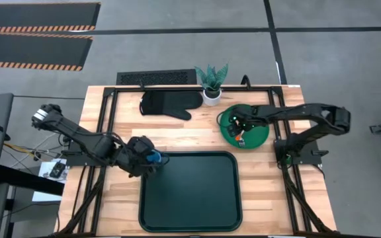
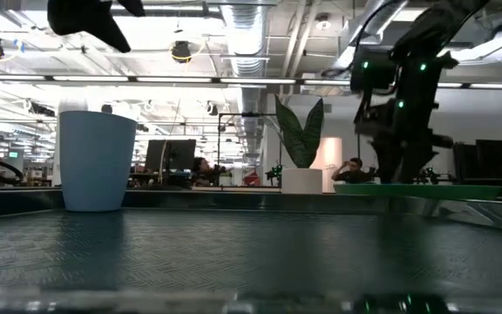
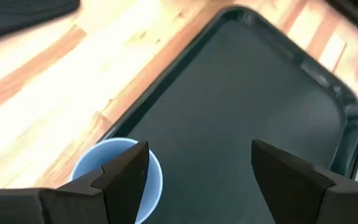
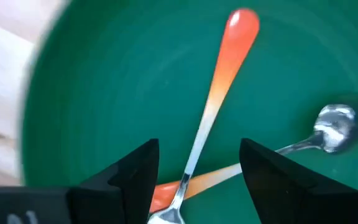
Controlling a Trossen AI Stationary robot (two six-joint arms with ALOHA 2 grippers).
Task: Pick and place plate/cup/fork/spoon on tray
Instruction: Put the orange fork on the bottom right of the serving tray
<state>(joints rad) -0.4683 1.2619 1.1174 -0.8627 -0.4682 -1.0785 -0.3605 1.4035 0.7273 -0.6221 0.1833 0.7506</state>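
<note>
The blue cup [image 1: 155, 158] stands upright in the far left corner of the dark green tray [image 1: 190, 195]. It also shows in the low view [image 2: 97, 161] and the left wrist view [image 3: 114, 171]. My left gripper [image 3: 197, 162] is open above the cup and clear of it. The round green plate [image 1: 255, 135] lies on the table to the right of the tray's far edge. The fork [image 4: 219, 81] lies on it, crossed over the spoon [image 4: 334, 127]. My right gripper [image 4: 197, 180] is open low over the plate, one finger on either side of the fork's shaft.
A black oven mitt [image 1: 169, 104] and a white plant pot [image 1: 211, 94] lie at the far side of the table, with a black keyboard [image 1: 156, 78] behind them. Most of the tray floor is bare. A person [image 2: 353, 170] sits far behind the table.
</note>
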